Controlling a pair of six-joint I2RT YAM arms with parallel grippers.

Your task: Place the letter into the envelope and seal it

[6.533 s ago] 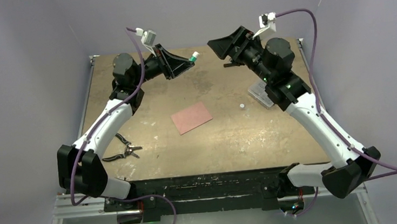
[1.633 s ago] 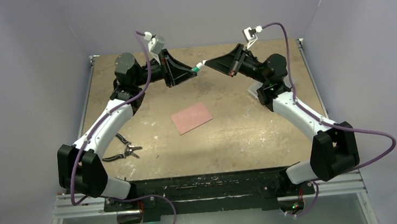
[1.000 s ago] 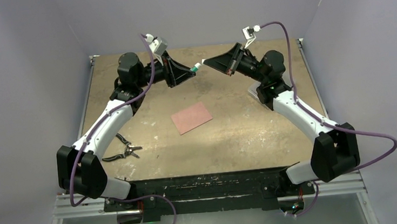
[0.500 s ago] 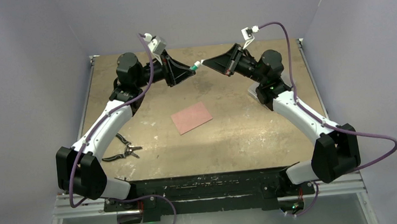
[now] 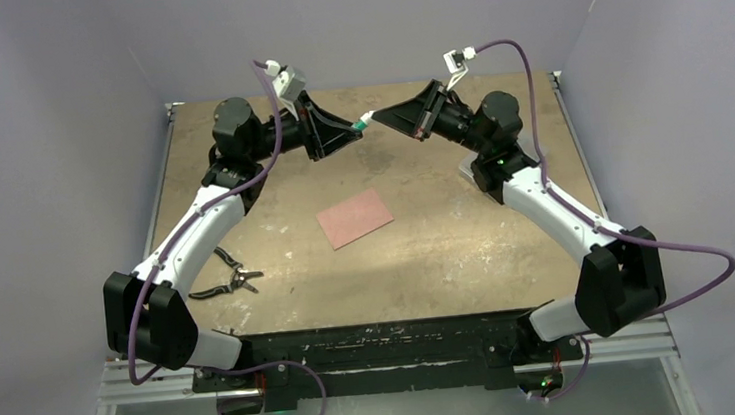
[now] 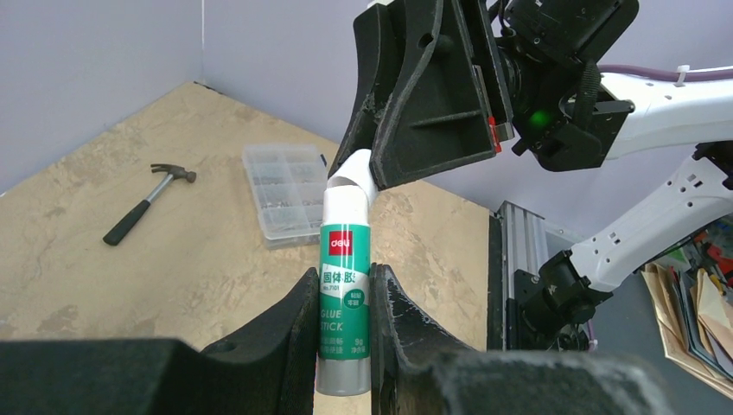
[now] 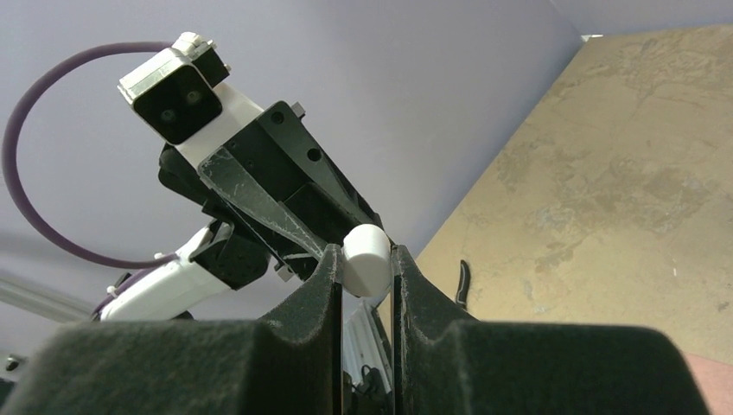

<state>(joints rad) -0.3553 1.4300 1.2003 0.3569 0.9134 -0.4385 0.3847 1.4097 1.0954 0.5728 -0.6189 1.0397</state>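
A salmon-pink envelope [image 5: 354, 218] lies flat mid-table, with no flap standing up. The letter is out of view. Both arms are raised over the far half of the table, well away from the envelope. My left gripper [image 6: 343, 281] is shut on a green and white glue stick [image 6: 346, 294], also seen from above [image 5: 364, 122]. My right gripper [image 7: 367, 259] is shut on the stick's white cap [image 7: 366, 248]. It holds the cap against the stick's tip, where the two grippers meet nose to nose [image 5: 376, 118].
Black pliers [image 5: 229, 278] lie near the left arm at the table's front left. A clear plastic parts box [image 6: 283, 188] and a hammer [image 6: 147, 203] lie at the far right, the box partly under the right arm [image 5: 471, 170].
Several seconds ago the grippers were apart and a small white cap lay on the table. The right gripper now holds the cap at the stick's tip. Over the last second both arms barely shifted.
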